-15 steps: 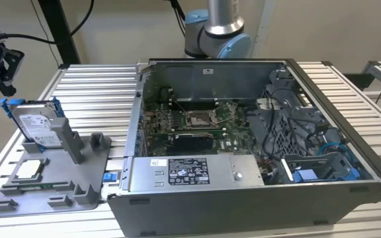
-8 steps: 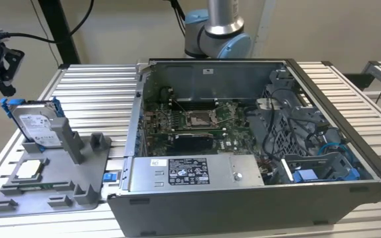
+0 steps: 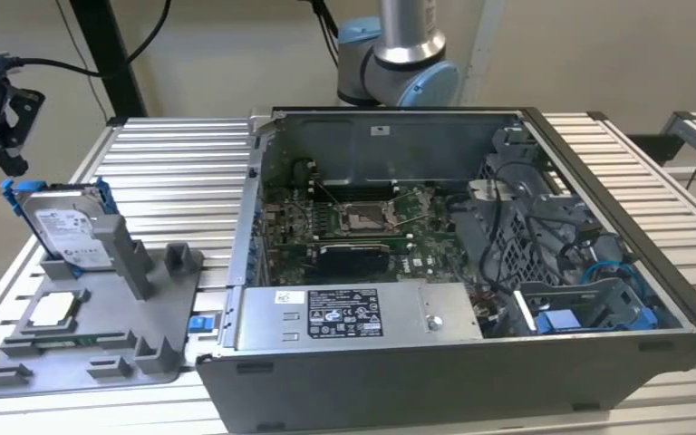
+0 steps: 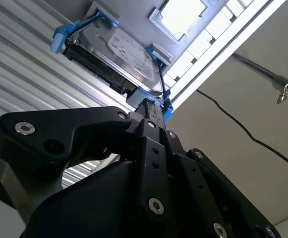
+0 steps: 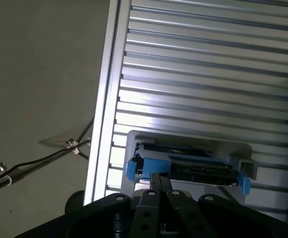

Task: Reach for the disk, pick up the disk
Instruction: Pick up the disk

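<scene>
1. Using the grey plastic fixture (image 3: 106, 313) as the reference: it sits on the slatted aluminium worktop (image 3: 178, 159). The disk (image 3: 68, 227) stands on edge in the fixture's slot with its label facing out and blue rails (image 3: 104, 192) on its sides
2. The gripper (image 3: 14, 163) hangs just above that slot with its tip aimed at the disk's top edge. In the exterior view I see a sliver of gap, so I'd say it's close but not touching
3. The fingers (image 4: 151, 119) are pinched together with nothing between them, so the disk isn't gripped yet
4. In both wrist views the tip sits over the end of the fixture's slot, near one blue rail rather than the middle of the disk (image 5: 193, 166)
5. My take on doing this well:
   - spread the fingers before going any lower over the fixture, or the tip will just knock the rail
   - grab nearer the middle, because an off-centre hold will probably let the disk swing
   - lift straight up out of the slot so it doesn't bind on the fixture's upright posts
6. Stuff to keep clear of: the small square chip (image 3: 55, 311) lying in the fixture's flat part, and the open PC case (image 3: 361, 385) beside the fixture on the exterior view's right
</scene>
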